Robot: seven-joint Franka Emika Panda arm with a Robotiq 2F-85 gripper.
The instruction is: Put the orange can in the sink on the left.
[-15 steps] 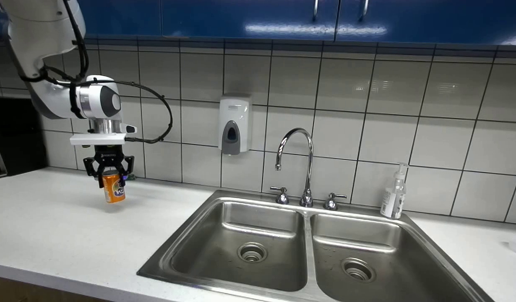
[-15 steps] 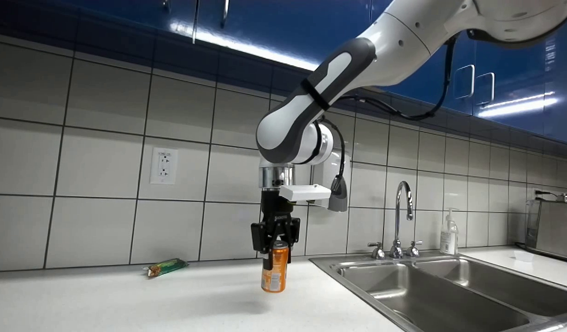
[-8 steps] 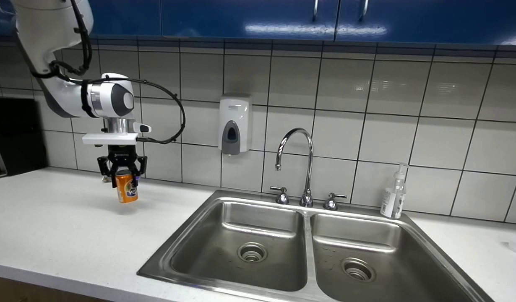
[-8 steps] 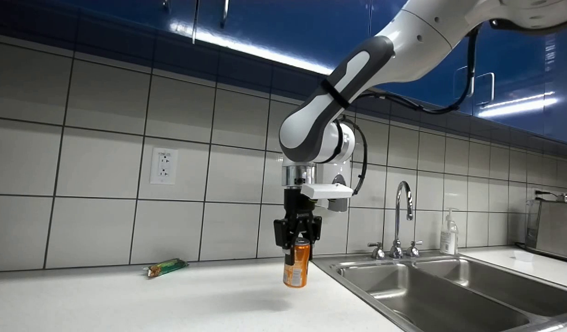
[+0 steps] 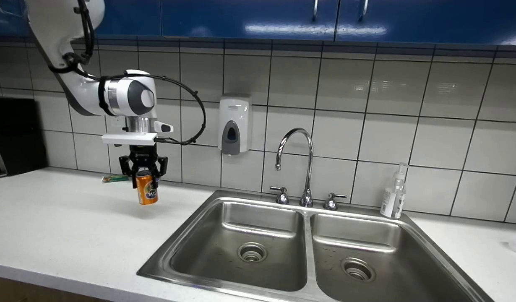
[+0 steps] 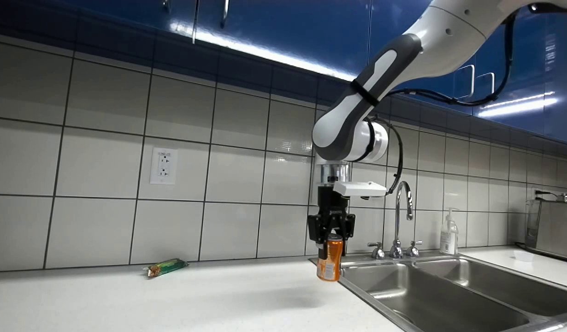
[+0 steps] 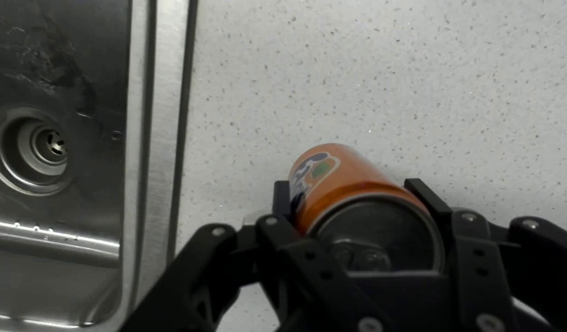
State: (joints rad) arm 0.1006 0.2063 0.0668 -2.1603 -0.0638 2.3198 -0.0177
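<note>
Gripper (image 5: 144,185) points down, partly closed, its two fingers (image 7: 281,198) pressed to opposite sides of the orange can (image 5: 147,194) near the top. Can held lid up, leaning slightly, base clear of the white counter (image 5: 73,235); a shadow falls on the surface below. Blue lettering on its side, partly covered by a finger.

Position: can hangs over the counter, beside the double sink (image 5: 309,251), on the side of the left basin (image 5: 203,256). Wrist view agrees: speckled counter beneath the can, sink rim and drain (image 7: 34,147) off to its left.

Surroundings: green packet (image 6: 167,267) lies on the counter near the tiled wall (image 6: 99,230), well apart from the can. Curved faucet (image 5: 310,167) stands at the back of the sink, a handle (image 5: 282,197) on either side. Pump bottle (image 5: 394,199) upright at the sink's back corner. Soap dispenser (image 5: 235,121) mounted on the tiled wall; blue cabinets (image 5: 249,16) above.
</note>
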